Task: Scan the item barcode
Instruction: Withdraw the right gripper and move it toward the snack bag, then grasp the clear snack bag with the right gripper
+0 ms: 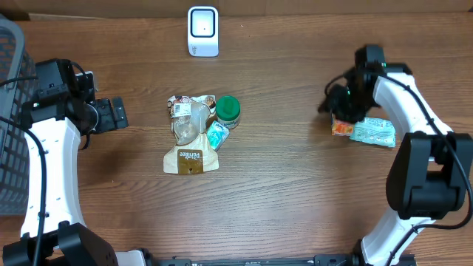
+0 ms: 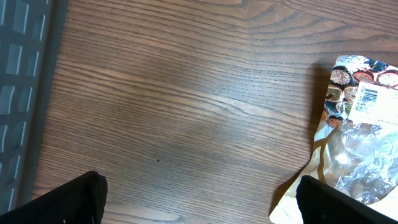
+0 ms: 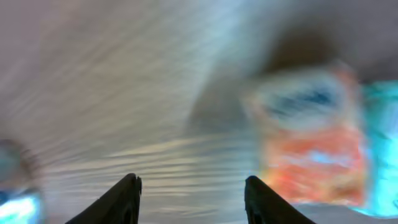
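A: Where is the item?
B: The small orange-and-white packet point(image 1: 363, 131) lies flat beside a crinkly teal one on the right side of the brown wooden bench point(image 1: 295, 192). It is well apart from the white box-shaped barcode scanner point(image 1: 203, 30) at the far edge.
A: And the right hand point(image 3: 193, 186)?
B: It is at the packet's left end. Its 2 fingers point(image 3: 124, 199) are partly spread with only bare wood between them, so it holds nothing. That view is blurred.
A: The left hand point(image 1: 118, 114)?
B: It is wide and empty, left of the middle heap. The heap is a gold-and-clear pouch point(image 1: 191, 144), a green-lidded jar point(image 1: 228, 109) and a small teal sachet point(image 1: 216, 136), crowded together. A dark mesh basket point(image 1: 9, 111) stands at the left edge.
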Robot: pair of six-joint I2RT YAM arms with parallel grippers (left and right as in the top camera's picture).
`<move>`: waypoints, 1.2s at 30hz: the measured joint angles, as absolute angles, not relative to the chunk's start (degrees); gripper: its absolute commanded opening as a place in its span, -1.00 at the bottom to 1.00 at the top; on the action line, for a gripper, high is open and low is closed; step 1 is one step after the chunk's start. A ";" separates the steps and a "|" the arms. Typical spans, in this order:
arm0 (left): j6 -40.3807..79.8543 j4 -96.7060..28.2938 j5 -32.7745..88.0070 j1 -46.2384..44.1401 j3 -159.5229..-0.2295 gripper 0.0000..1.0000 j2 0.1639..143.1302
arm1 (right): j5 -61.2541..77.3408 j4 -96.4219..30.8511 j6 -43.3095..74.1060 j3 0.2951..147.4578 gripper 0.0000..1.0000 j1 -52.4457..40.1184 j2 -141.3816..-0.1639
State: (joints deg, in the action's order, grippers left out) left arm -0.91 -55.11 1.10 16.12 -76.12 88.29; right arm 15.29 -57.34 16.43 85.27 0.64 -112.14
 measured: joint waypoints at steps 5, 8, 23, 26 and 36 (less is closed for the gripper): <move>-0.91 -55.11 1.10 16.12 -76.12 0.99 88.29 | 22.74 -56.60 15.86 87.88 0.06 -5.54 -112.14; -0.89 -55.13 1.10 16.12 -76.12 0.99 88.29 | 26.02 -56.42 16.08 87.88 0.06 -10.66 -112.14; -0.89 -55.11 1.10 16.12 -76.12 0.99 88.29 | 25.98 -44.16 23.24 87.88 0.08 -29.80 -112.14; -0.89 -55.11 1.10 16.10 -76.12 0.99 88.29 | 24.49 -41.58 25.23 87.88 0.08 -31.88 -112.14; -0.86 -55.11 1.10 16.12 -76.12 0.99 88.29 | 20.84 -33.04 31.09 87.88 0.26 -38.70 -118.98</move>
